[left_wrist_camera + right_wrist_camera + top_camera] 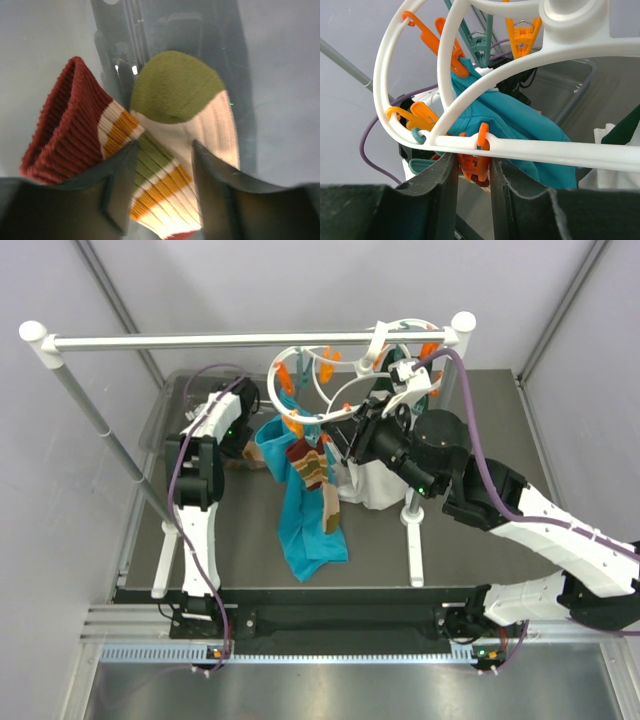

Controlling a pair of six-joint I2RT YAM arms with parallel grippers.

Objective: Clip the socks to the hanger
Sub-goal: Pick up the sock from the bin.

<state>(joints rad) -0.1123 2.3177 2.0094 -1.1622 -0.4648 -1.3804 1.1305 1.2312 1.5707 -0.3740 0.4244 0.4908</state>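
A sock [165,130] with a dark red cuff, olive toe and orange and green stripes lies on the floor of a clear bin. My left gripper [164,147] is open, its fingers straddling the sock's striped middle; in the top view it [243,440] points down into the bin. The white ring hanger [300,360] hangs from the rail. A second sock [310,465] hangs from it in front of the teal cloth [300,520]. My right gripper [472,160] is shut on an orange clip [476,167] under the hanger's bar [545,152], with a bit of dark red sock just below the clip.
The long white rail [200,340] on poles spans the back. A clear bin [160,410] sits at the back left. A white cloth [375,485] hangs beside the right arm, above a white stand foot [413,550]. Several orange and teal clips dangle from the ring.
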